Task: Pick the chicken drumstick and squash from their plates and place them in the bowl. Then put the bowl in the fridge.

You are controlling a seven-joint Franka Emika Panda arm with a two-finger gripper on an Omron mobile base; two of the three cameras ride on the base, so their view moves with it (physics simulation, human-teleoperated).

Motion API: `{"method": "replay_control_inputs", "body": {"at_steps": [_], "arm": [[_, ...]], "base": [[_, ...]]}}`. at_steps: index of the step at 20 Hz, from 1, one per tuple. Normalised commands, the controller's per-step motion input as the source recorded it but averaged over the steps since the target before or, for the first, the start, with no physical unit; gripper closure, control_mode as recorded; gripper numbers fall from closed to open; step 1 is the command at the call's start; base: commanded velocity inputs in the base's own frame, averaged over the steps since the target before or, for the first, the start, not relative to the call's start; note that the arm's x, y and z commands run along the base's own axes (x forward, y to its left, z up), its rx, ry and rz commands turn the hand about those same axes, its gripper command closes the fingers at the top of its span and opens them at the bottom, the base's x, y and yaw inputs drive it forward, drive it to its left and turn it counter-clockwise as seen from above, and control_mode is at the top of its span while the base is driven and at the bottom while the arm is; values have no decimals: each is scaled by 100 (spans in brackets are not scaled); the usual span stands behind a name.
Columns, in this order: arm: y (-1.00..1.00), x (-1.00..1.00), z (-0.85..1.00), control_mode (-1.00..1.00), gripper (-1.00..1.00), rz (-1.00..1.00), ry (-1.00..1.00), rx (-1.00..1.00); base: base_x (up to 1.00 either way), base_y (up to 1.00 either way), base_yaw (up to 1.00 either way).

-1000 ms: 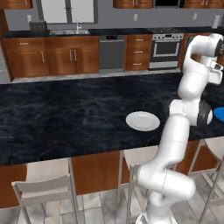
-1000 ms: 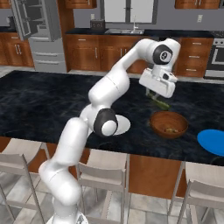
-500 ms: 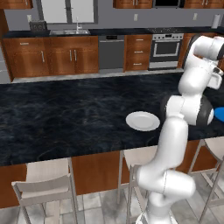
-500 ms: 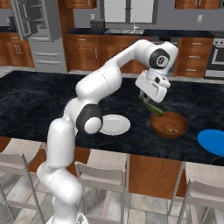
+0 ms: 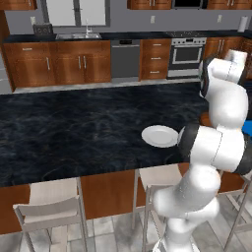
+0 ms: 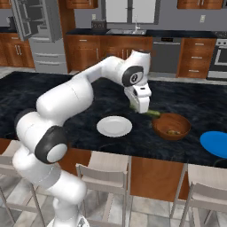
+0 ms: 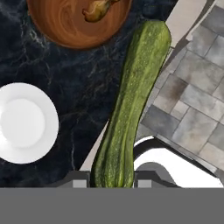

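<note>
My gripper (image 6: 142, 109) is shut on the dark green squash (image 6: 153, 113), which sticks out toward the left rim of the reddish-brown bowl (image 6: 171, 126). In the hand view the squash (image 7: 131, 96) runs long from between my gripper (image 7: 111, 177) up past the bowl (image 7: 74, 26). The brown-orange chicken drumstick (image 7: 98, 8) lies inside the bowl, and shows there as the drumstick (image 6: 173, 131) from the right base too. The white plate (image 6: 114, 126) is bare, left of the bowl. The blue plate (image 6: 215, 144) lies to the bowl's right.
The dark marble counter (image 6: 66, 102) is an island with stools (image 6: 104, 177) along its near edge. The grey fridge (image 6: 37, 31) stands at the back left, its door open. An oven (image 5: 186, 51) and wooden cabinets (image 5: 59, 61) line the far wall.
The hand has swung down and left over the counter with the squash held in it. The bowl and both plates have stayed where they were.
</note>
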Motion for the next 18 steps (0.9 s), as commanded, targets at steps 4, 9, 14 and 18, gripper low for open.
{"method": "replay_control_inputs", "body": {"at_steps": [4, 9, 14, 18], "arm": [[26, 12, 6, -100, 100, -12, -5, -26], [-4, 31, 19, -100, 100, -4, 20, -14], [-18, 30, 16, -100, 100, 0, 25, -11], [-27, 34, 7, -100, 100, 0, 33, -4]], "base": [[0, 0, 0], [0, 0, 0], [0, 0, 0], [0, 0, 0]]}}
